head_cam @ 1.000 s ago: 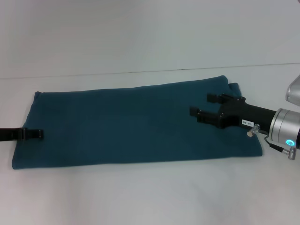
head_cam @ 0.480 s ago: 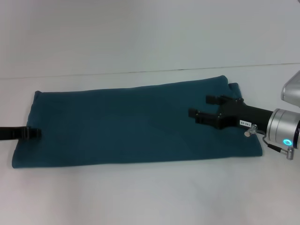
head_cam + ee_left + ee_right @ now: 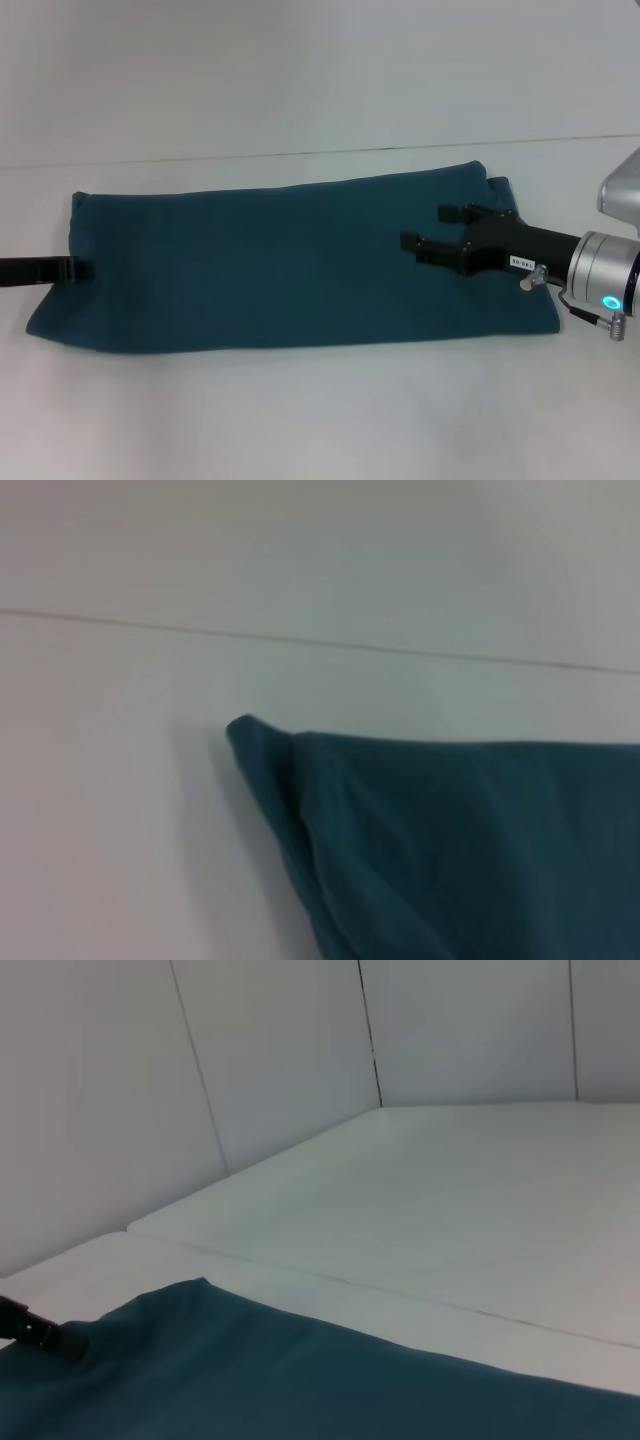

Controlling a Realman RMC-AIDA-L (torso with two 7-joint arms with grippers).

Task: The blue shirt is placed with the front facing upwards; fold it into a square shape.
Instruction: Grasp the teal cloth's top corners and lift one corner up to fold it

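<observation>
Across the white table (image 3: 300, 420), the blue shirt (image 3: 290, 260) lies folded into a long band with a gripper at each end.

Head view: the shirt runs from 9 o'clock to 3 o'clock, plain side up. The left gripper (image 3: 72, 270) sits low at its 9 o'clock edge, touching the cloth; its fingers are pinched on the edge. The right gripper (image 3: 432, 230) hangs over the shirt's 3 o'clock end, its two black fingers (image 3: 425, 247) spread apart, holding nothing.
Left wrist view: one corner of the shirt (image 3: 440, 850), its edge doubled over, rests on the table (image 3: 110, 810).
Right wrist view: the shirt (image 3: 300, 1385) fills the near foreground, and the left gripper (image 3: 60, 1343) shows far off at its edge.
</observation>
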